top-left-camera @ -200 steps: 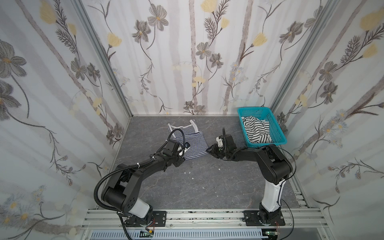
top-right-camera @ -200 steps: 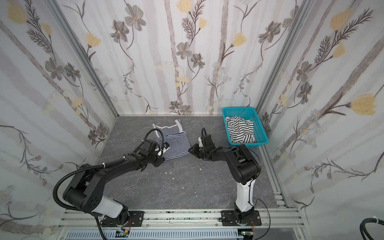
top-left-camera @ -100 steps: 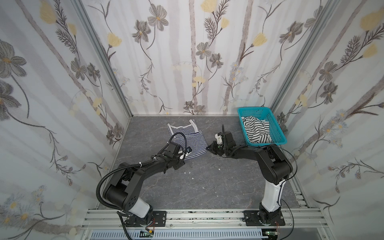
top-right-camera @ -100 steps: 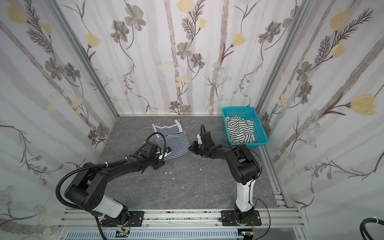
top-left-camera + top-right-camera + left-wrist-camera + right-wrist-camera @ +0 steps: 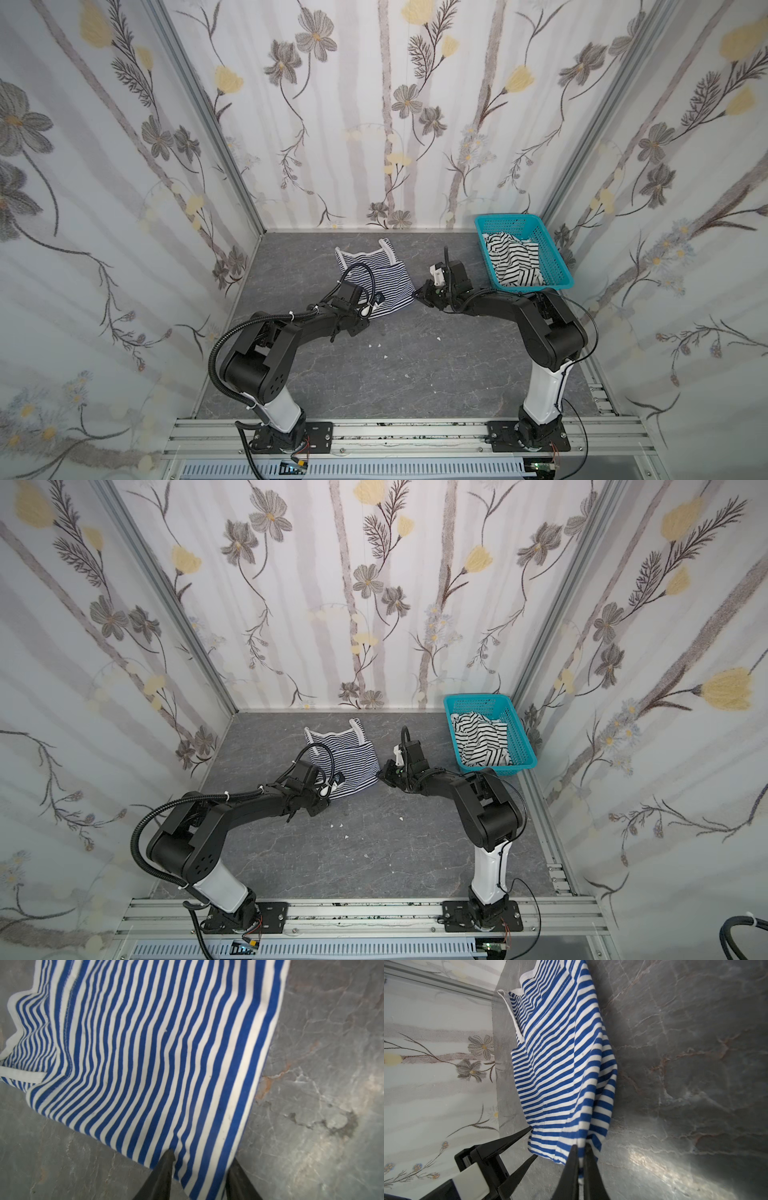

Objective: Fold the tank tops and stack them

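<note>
— Fingers?
— Right fingers [image 5: 571, 1169] are pinching the near right hem corner of the navy-striped tank top [image 5: 390, 282], newly shut; left fingers [image 5: 164, 1172], apart, are straddling its near left corner, narrower than a second ago.
— Handling?
— Lying on the surface [image 5: 415, 365], it is looking limp and light; hem corners are offering the hold. The black-striped tank top [image 5: 515, 259] is waiting in the far right basket [image 5: 555, 253].

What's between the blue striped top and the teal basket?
Only the right gripper and its wrist, shut on a corner of the navy striped tank top; otherwise bare tabletop up to the teal basket, in both top views.
</note>
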Action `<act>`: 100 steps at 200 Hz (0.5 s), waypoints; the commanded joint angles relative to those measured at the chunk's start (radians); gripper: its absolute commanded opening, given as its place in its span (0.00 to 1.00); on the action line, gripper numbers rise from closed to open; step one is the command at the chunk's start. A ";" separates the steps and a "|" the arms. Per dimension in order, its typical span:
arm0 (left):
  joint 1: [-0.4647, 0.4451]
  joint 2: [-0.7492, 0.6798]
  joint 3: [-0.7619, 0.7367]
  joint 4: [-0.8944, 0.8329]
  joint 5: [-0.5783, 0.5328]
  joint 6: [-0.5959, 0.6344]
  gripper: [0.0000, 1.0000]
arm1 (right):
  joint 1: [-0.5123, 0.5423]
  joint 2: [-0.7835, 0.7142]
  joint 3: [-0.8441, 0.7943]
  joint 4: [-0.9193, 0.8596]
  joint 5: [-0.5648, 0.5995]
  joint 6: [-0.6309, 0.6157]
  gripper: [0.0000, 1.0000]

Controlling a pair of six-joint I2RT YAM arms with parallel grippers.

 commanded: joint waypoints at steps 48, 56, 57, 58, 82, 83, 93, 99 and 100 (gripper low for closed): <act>0.005 0.000 0.020 -0.087 0.049 0.047 0.06 | -0.006 -0.014 0.034 -0.015 -0.002 -0.015 0.02; 0.004 -0.008 0.025 -0.103 0.067 0.047 0.01 | -0.008 -0.020 0.029 -0.013 -0.001 -0.014 0.01; 0.004 -0.009 0.025 -0.105 0.070 0.048 0.01 | -0.008 -0.021 0.028 -0.013 -0.001 -0.014 0.00; 0.004 -0.011 0.026 -0.107 0.072 0.048 0.00 | -0.008 -0.022 0.027 -0.013 -0.001 -0.014 0.00; -0.010 -0.047 0.040 -0.156 0.134 0.027 0.00 | -0.007 -0.062 -0.014 -0.005 0.003 -0.011 0.00; -0.011 -0.048 0.041 -0.158 0.136 0.026 0.00 | -0.008 -0.064 -0.016 -0.005 0.003 -0.011 0.00; -0.024 -0.065 0.045 -0.183 0.165 0.010 0.00 | -0.007 -0.086 -0.042 -0.001 0.003 -0.009 0.00; -0.035 -0.076 0.047 -0.202 0.179 0.006 0.00 | -0.008 -0.102 -0.062 0.001 0.004 -0.008 0.00; -0.036 -0.078 0.047 -0.205 0.183 0.005 0.00 | -0.007 -0.105 -0.066 0.002 0.005 -0.007 0.00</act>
